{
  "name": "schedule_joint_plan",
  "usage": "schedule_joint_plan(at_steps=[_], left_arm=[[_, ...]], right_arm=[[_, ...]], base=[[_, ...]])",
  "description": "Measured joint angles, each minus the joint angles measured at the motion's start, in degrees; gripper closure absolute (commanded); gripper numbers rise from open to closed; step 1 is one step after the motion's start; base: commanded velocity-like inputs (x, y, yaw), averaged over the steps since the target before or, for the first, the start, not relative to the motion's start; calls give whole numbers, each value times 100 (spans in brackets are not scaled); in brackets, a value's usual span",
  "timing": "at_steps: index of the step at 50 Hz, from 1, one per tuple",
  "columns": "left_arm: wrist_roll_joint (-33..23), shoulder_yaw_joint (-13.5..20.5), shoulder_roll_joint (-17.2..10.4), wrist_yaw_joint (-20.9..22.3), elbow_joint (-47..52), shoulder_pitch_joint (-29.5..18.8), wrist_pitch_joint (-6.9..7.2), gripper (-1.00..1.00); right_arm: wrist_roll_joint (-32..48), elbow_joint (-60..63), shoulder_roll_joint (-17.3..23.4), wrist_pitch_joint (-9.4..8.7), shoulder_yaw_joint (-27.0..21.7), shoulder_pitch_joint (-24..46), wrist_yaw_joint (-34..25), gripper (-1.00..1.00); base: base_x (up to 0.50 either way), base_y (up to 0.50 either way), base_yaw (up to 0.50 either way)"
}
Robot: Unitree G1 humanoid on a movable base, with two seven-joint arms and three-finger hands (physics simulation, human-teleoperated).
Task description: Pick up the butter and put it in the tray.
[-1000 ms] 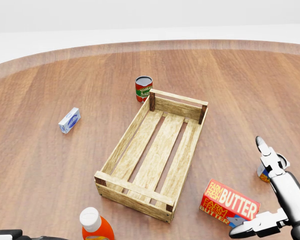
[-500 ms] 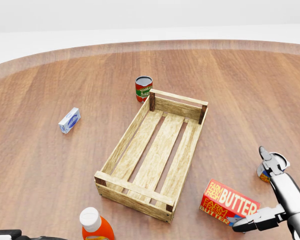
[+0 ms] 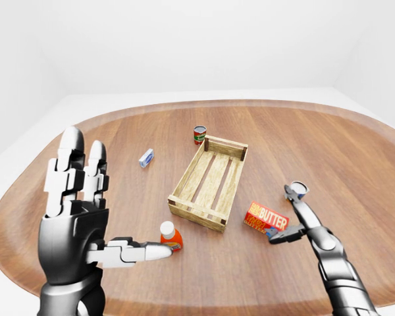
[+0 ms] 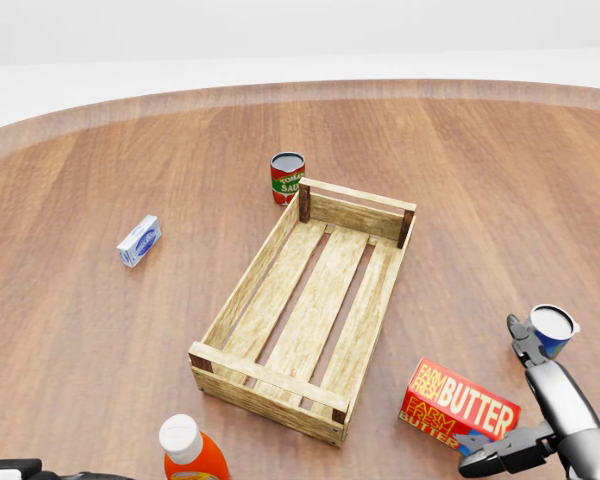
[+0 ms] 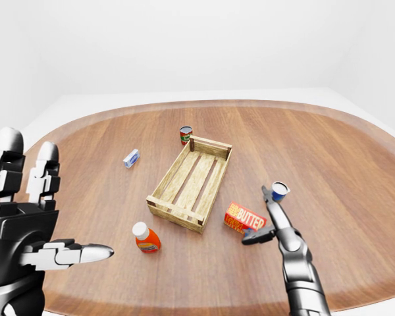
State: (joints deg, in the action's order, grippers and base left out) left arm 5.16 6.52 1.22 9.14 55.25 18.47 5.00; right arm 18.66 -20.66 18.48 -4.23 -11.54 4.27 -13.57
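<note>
Right hand (image 4: 515, 400) spread open, thumb seemingly touching butter (image 4: 462, 406) beside the tray (image 4: 265, 382); left hand (image 3: 79, 217) open.

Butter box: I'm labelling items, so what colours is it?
Red with white and yellow lettering on the butter; clearest in the head view.

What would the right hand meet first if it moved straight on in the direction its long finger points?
Probably the small blue can: the right hand has its long finger pointing at it, tip close beside it. The butter lies to its left, off that line.

Orange bottle (image 4: 192, 452) cut off by head view's bottom edge; small blue-white carton (image 4: 139, 240) print too small to read; butter box (image 4: 461, 406) near corner behind right hand's thumb (image 4: 495, 457).
</note>
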Motion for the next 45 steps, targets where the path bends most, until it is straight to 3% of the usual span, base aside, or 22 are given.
schedule_joint_plan(at_steps=[25, 45], left_arm=[[5, 17, 3, 2, -4, -8, 0, -100], [4, 15, 2, 4, -30, -5, 0, -100]], right_arm=[[223, -1195, 101, 331, 290, 394, 271, -100], [340, -1724, 266, 351, 404, 646, 407, -100]], base=[[0, 0, 0], [0, 0, 0]])
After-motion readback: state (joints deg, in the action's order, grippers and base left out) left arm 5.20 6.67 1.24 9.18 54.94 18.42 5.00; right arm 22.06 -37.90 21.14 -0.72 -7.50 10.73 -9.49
